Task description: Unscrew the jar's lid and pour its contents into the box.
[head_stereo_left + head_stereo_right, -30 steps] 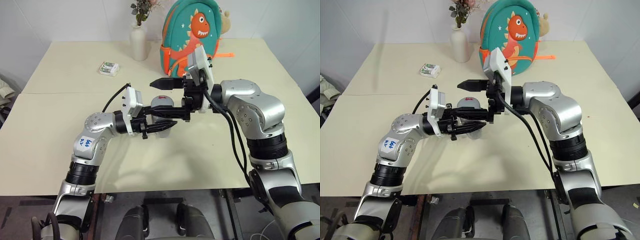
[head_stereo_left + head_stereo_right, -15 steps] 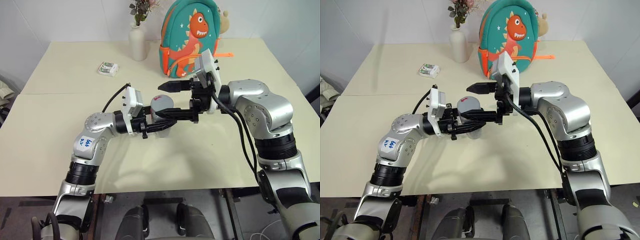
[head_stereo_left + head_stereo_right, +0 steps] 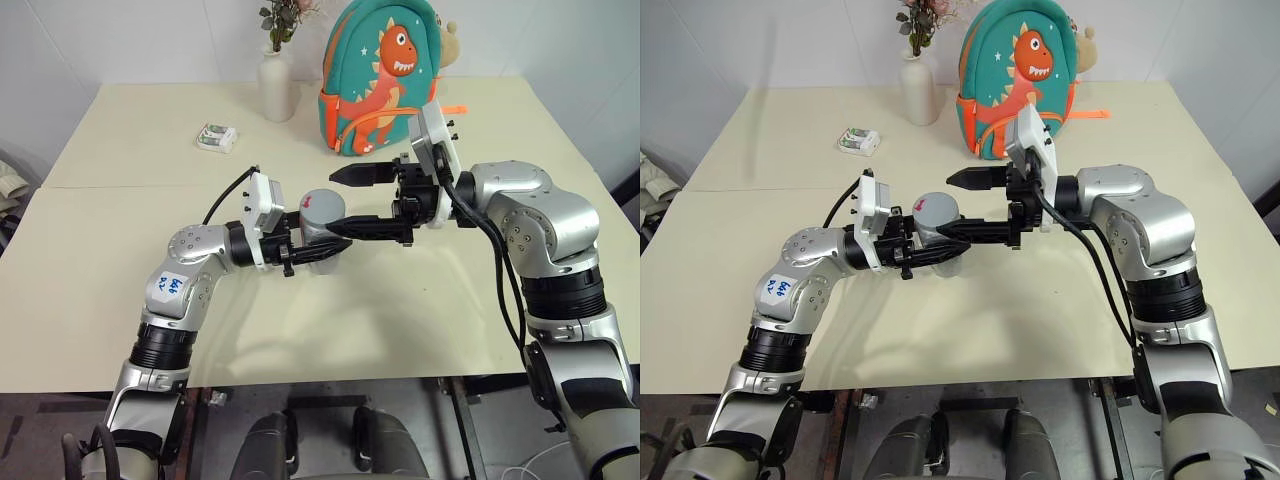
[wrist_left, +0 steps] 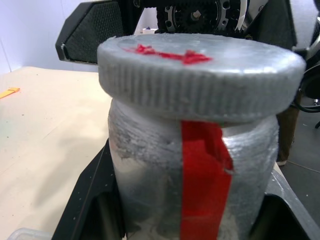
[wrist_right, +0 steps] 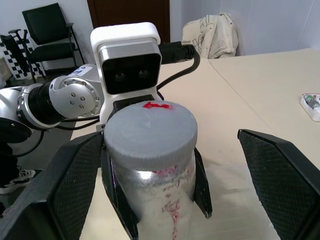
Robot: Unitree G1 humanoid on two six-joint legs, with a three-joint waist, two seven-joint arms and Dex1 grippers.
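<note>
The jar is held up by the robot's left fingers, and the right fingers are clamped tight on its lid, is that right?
Not quite. The left gripper does hold the jar, but the right gripper is not clamped on the lid: the right wrist view shows its fingers spread wide, standing apart from the lid on either side.

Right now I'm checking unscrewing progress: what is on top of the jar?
The lid sits on the jar, a red mark on its top. It covers the mouth, so any contents are hidden.

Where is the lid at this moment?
The lid sits on the jar held by the left gripper, mid-table, between the open right gripper's fingers.
</note>
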